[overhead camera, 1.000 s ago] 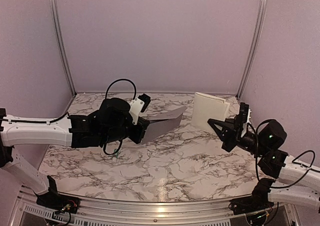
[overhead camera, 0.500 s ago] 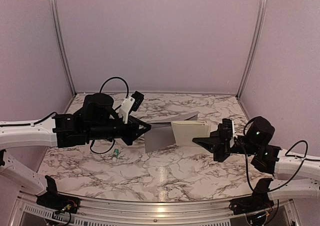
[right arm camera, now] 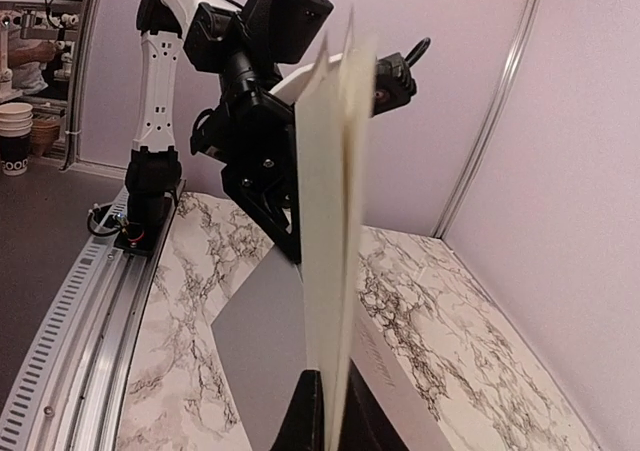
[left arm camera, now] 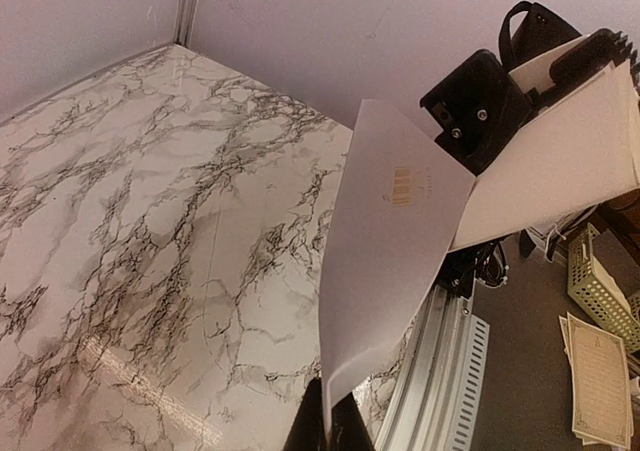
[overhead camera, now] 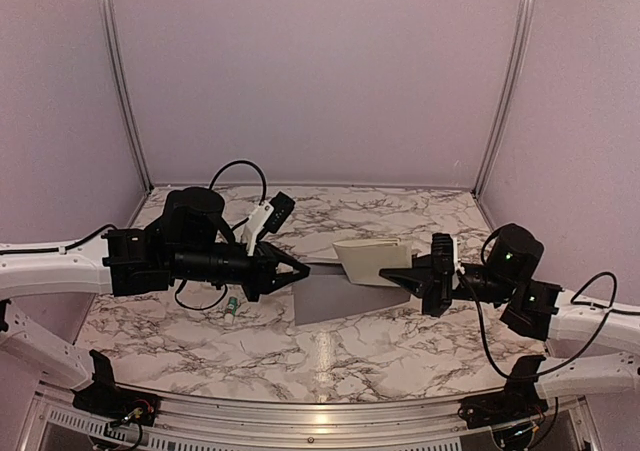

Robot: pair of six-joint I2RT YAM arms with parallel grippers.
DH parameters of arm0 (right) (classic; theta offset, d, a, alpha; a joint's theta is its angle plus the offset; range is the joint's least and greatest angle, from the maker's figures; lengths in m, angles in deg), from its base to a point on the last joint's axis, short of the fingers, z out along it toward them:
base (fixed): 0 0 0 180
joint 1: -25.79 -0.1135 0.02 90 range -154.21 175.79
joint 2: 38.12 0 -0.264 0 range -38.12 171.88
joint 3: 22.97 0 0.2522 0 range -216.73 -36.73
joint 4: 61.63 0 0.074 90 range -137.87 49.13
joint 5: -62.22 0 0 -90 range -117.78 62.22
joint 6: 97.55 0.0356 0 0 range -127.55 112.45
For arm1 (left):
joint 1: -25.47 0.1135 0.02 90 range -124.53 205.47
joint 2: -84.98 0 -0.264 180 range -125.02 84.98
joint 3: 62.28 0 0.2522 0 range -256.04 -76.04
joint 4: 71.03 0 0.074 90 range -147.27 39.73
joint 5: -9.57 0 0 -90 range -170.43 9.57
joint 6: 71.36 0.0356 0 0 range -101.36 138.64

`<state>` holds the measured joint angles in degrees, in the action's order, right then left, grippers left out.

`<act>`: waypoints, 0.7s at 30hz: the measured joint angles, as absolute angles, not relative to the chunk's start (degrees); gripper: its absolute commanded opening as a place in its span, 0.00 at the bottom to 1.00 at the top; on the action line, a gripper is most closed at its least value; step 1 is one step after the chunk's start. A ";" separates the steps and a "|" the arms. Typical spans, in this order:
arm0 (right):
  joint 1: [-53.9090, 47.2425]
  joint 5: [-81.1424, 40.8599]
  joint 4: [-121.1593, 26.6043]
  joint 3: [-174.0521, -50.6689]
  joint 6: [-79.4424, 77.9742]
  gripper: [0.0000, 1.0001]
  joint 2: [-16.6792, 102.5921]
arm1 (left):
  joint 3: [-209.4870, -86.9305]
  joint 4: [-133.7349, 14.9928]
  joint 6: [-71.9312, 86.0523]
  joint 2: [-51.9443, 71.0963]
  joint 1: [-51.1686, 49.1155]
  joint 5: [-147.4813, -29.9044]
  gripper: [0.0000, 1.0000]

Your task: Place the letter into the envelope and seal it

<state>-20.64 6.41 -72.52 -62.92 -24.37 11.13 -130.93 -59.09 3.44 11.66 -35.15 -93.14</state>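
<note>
The grey envelope (overhead camera: 335, 296) hangs over the middle of the marble table, and my left gripper (overhead camera: 303, 268) is shut on its left edge. In the left wrist view the envelope (left arm camera: 385, 241) rises from my left gripper (left arm camera: 330, 426). The cream folded letter (overhead camera: 368, 261) is pinched at its right end by my right gripper (overhead camera: 385, 276), shut on it. It lies just above and behind the envelope's top edge. Seen from the right wrist, the letter (right arm camera: 335, 221) stands edge-on out of my right gripper (right arm camera: 330, 411), with the envelope (right arm camera: 265, 351) below and left of it.
A small green-white tube (overhead camera: 231, 306) lies on the table below the left arm. A metal rail (overhead camera: 320, 411) runs along the near edge. Purple walls close in the back and both sides. A green basket (left arm camera: 600, 281) and papers sit off the table.
Both arms have swung toward the table's middle. The letter came from the back right down to the envelope's top edge. The envelope moved toward the front and turned flatter.
</note>
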 measured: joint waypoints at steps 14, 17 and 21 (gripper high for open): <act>-20.66 4.64 -70.83 -63.93 -25.55 0.00 11.35 | -130.37 -58.81 5.91 11.64 -35.93 -96.00 0.00; -20.66 4.62 -70.55 -64.01 -25.64 0.00 11.15 | -130.37 -58.59 6.67 11.62 -36.07 -95.92 0.00; -20.66 4.64 -70.46 -64.01 -25.61 0.00 10.93 | -130.37 -57.78 7.61 11.53 -36.11 -95.81 0.00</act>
